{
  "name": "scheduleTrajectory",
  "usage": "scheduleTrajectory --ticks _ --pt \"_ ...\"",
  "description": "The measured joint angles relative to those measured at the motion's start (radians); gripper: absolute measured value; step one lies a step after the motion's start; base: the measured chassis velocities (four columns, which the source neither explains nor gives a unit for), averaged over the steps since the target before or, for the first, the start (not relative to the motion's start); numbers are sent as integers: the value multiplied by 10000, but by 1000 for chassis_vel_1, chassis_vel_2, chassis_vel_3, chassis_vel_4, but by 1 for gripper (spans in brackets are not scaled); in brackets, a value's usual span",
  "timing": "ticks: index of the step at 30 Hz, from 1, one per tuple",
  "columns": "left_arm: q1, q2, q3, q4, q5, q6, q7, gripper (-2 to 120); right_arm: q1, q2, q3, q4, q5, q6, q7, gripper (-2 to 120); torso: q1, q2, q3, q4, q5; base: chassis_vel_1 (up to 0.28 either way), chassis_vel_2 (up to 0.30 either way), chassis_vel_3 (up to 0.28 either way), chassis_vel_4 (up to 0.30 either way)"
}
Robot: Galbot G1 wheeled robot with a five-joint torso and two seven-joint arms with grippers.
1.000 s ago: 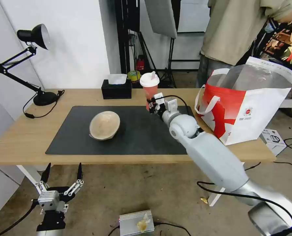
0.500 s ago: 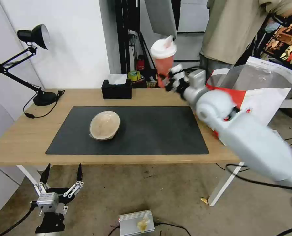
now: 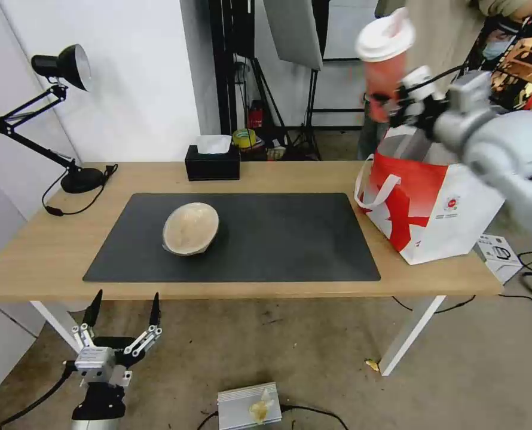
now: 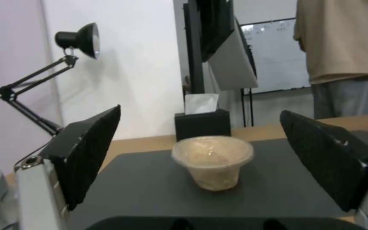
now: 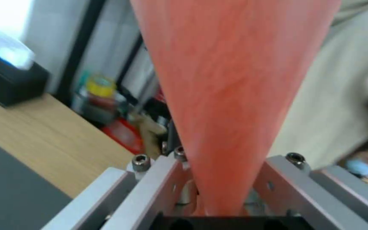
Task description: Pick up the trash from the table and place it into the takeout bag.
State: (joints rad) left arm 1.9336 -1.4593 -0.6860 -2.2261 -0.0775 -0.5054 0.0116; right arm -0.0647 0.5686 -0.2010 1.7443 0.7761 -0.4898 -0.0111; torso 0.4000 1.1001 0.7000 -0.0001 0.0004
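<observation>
My right gripper is shut on the tall red drink cup with a white lid, holding it in the air just above the near-left rim of the red-and-white takeout bag at the table's right end. In the right wrist view the red cup stands between the jaws. The shallow beige bowl rests on the dark grey mat. My left gripper hangs open below the table's front edge, facing the beige bowl.
A black tissue box sits at the table's back edge, and a black desk lamp at the back left. A person stands behind the bag. A small silver box lies on the floor.
My right arm has lifted the red cup off the mat and carried it up and to the right, to above the bag. The left gripper has shifted slightly.
</observation>
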Motion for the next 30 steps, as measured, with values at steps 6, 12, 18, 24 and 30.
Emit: scheduleTrajectory --ticks 6,12,18,24,30 --pt "-220 141 176 3 -71 -74 175 100 317 -1212 85 -623 -619 319 -920 6 0 0 0 -1 0 0 0 0 0" --pt "-332 213 288 40 -101 -165 372 100 1996 -1500 -861 -2405 -2122 693 -2868 6 0 -1 0 1 -4 0 0 0 0" --pt "-257 147 170 111 -239 -374 591 100 3677 -774 -2240 -4201 -4658 1456 -5178 5 0 -2 1 2 -3 0 0 0 0" --pt "-244 -5 39 183 -302 -484 642 100 4535 202 -3026 -5820 -6401 2277 -6432 4 1 -2 1 2 -5 0 0 0 0" --pt "-304 -108 -51 192 -367 -492 644 100 4931 1014 -3472 -6928 -7528 2956 -7309 4 1 -2 1 2 -5 0 0 0 0"
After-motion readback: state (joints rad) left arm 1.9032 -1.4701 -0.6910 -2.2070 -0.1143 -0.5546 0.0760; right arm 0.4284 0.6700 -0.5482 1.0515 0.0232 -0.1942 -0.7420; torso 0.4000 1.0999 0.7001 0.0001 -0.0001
